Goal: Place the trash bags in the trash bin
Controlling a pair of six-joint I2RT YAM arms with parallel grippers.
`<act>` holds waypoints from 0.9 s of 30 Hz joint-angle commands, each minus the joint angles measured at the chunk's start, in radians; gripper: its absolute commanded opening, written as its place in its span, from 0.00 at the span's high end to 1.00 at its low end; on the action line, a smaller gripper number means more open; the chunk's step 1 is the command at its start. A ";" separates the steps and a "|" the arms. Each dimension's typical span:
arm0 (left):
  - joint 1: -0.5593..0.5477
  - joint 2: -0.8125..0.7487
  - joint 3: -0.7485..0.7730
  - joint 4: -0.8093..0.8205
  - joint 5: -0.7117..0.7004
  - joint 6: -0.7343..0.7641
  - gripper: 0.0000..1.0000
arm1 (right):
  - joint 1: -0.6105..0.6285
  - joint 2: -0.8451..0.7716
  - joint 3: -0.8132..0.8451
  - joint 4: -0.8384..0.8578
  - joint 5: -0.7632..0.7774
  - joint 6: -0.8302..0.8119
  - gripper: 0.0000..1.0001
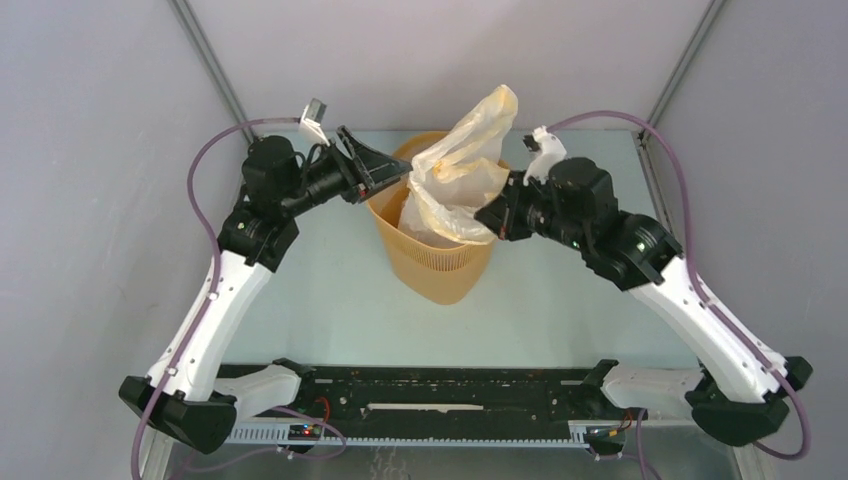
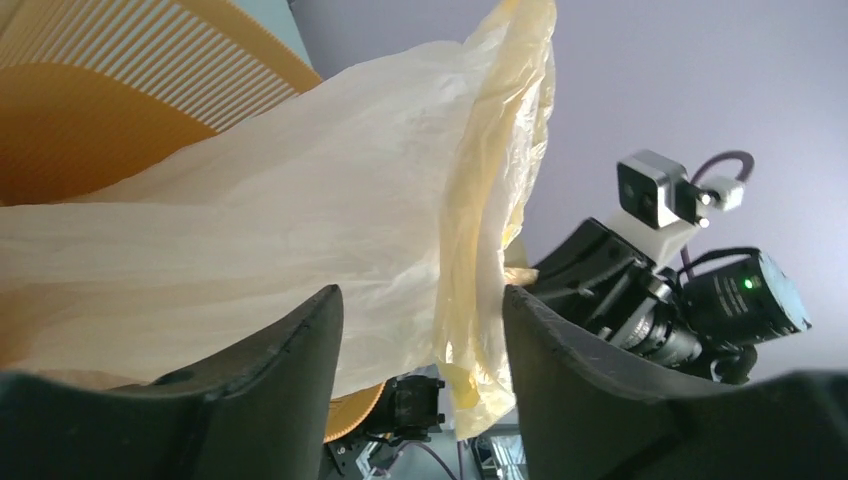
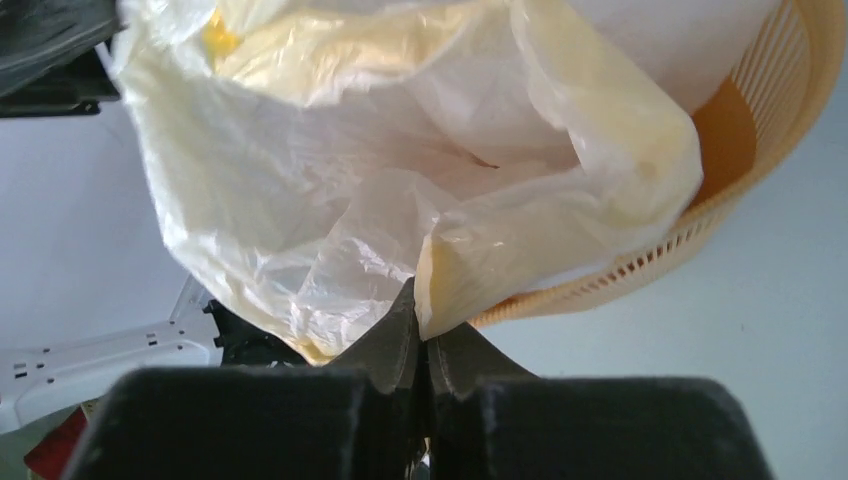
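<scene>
Left of the bin (image 1: 438, 262), at its rim, our left gripper (image 1: 392, 176) waits with its fingers apart. We judge it is placed there to catch the near edge of the bag (image 1: 466, 158), which shows in the gap just past the tips, unpinched. The bag stands half inside the bin, its upper part billowing above the mouth. At the bin's right rim our right gripper (image 1: 498, 216) is clamped on a fold of the bag, seemingly to stretch it over that side.
</scene>
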 commanded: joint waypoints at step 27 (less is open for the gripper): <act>0.049 -0.076 -0.025 -0.162 -0.091 0.111 1.00 | 0.128 -0.225 -0.228 0.001 0.133 0.196 0.84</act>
